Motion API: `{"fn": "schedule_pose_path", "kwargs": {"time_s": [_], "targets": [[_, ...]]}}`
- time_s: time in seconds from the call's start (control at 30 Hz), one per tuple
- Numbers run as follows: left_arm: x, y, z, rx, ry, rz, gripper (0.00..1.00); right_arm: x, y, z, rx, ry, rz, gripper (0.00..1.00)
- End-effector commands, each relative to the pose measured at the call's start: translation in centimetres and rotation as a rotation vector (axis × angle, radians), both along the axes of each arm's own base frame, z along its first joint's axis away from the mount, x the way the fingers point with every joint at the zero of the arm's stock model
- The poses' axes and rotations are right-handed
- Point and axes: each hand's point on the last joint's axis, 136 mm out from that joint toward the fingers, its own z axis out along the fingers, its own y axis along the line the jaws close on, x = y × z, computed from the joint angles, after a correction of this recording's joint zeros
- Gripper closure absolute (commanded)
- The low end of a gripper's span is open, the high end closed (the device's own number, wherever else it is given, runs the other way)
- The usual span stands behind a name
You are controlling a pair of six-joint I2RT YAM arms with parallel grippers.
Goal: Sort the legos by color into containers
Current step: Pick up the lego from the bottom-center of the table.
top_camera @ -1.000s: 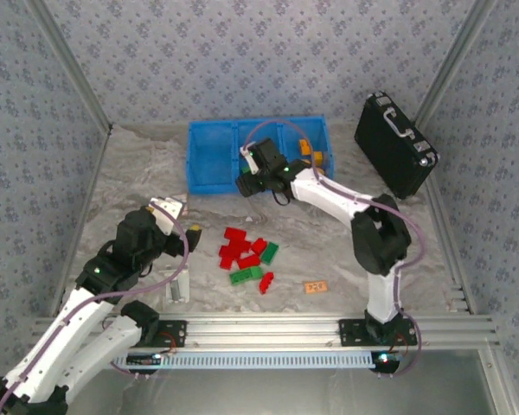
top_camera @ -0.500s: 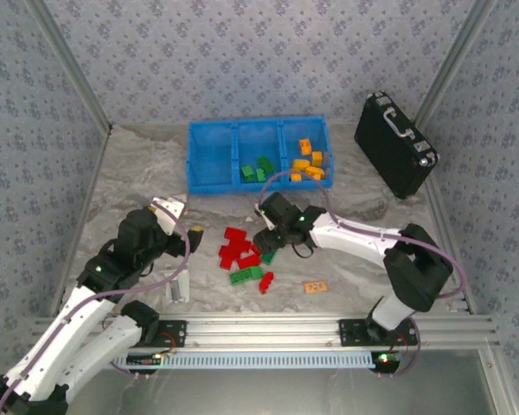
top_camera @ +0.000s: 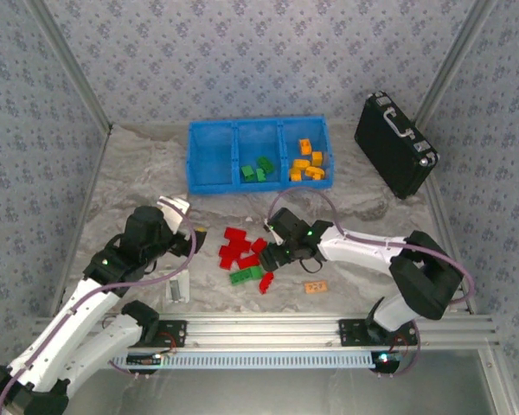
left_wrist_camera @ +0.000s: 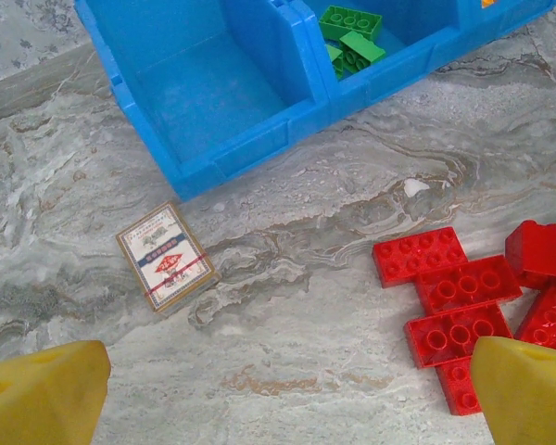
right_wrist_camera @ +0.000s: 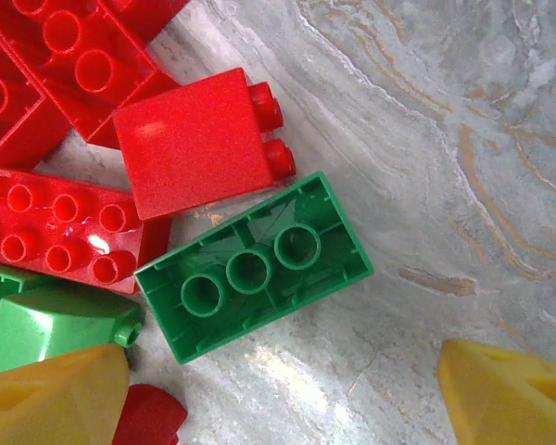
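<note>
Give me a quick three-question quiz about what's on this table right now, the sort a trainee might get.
1. Pick one: what colour are the legos in the middle compartment of the blue tray? A red, B green, C orange-yellow.
2. True or false: the green brick under the open right hand lies upside down, hollow side up.
3. Fill in: the tray's ___ compartment holds no bricks.

Key: 1 B. 2 true. 3 left.
</note>
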Motion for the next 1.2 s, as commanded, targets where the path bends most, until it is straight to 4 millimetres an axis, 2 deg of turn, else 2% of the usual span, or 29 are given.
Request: {"fn": "schedule_pose_path", "kwargs": {"time_s": [0.0, 0.23, 0.33, 0.53, 1.17], "targets": [[0.3, -0.2, 0.8, -0.02, -0.011, 0.001, 0.0, 0.4, 0.5, -0.3, -0.012, -0.008, 0.048, 0.1], [0.3, -0.4, 0.6, -0.009, -0.004, -0.016, 0.0, 1.5, 0.7, -2.1, -0.103, -0.008, 0.101, 0.05], [0.2, -0.6, 0.4, -0.007, 0.001, -0.028, 0.0, 2.0, 1.4, -2.3, -0.078, -0.003, 0.106, 0.05], [0.4, -0.5, 0.2, 0.005, 0.005, -0.024, 0.0, 2.5, 1.5, -2.9, -0.096, 0.001, 0.12, 0.05], [1.0, -0.5, -0.4, 0.019, 0.031, -0.017, 0.0, 4.8, 1.7, -3.8, -0.127, 0.004, 0.141, 0.2]]}}
